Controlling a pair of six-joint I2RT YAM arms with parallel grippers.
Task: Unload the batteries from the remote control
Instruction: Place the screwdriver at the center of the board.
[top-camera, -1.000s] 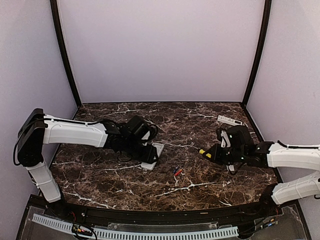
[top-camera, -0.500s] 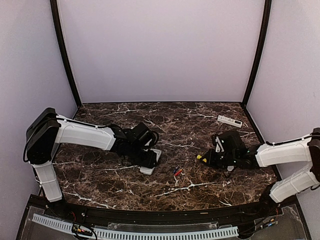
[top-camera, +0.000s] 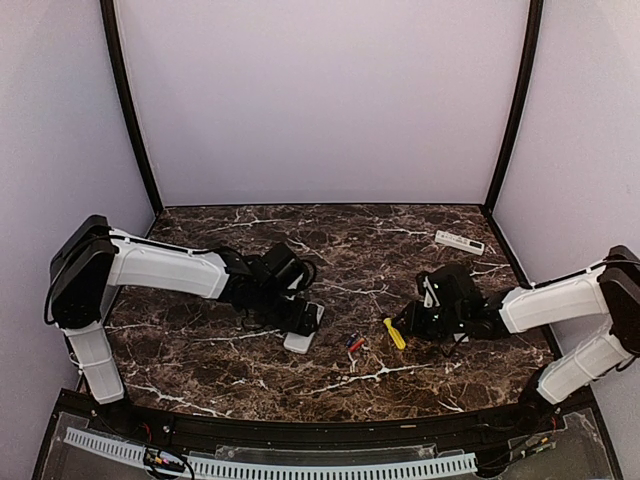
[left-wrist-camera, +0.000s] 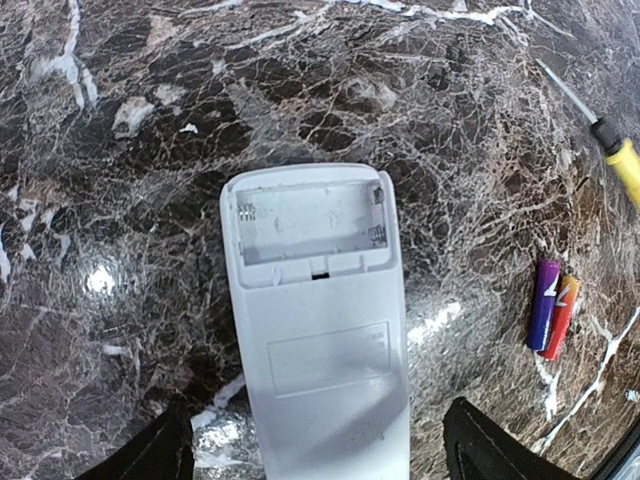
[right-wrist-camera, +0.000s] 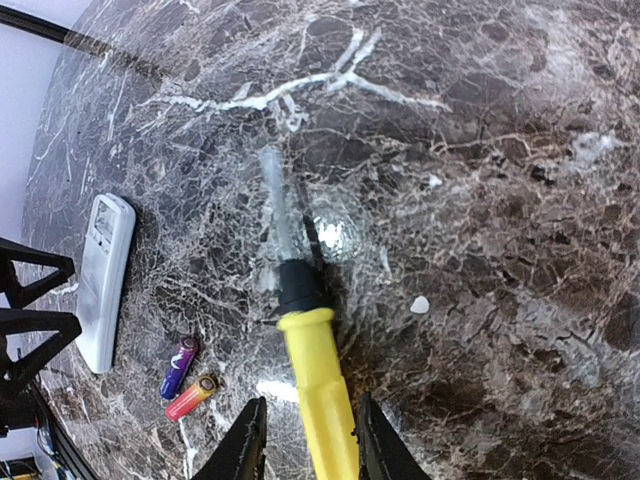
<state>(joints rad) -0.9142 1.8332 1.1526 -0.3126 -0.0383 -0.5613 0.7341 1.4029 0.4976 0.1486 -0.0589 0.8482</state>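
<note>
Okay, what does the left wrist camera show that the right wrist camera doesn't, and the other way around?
Only the left wrist: a close look into the open battery compartment of the remote, which is empty.
Only the right wrist: the right gripper, its fingers either side of the yellow handle of the screwdriver.
Both: the remote, the two batteries lying side by side on the marble table, and the screwdriver's shaft.

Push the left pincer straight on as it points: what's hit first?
The remote control, lying between the open fingers of the left pincer, empty battery bay up. Beyond it likely just tabletop; depth unclear.
</note>
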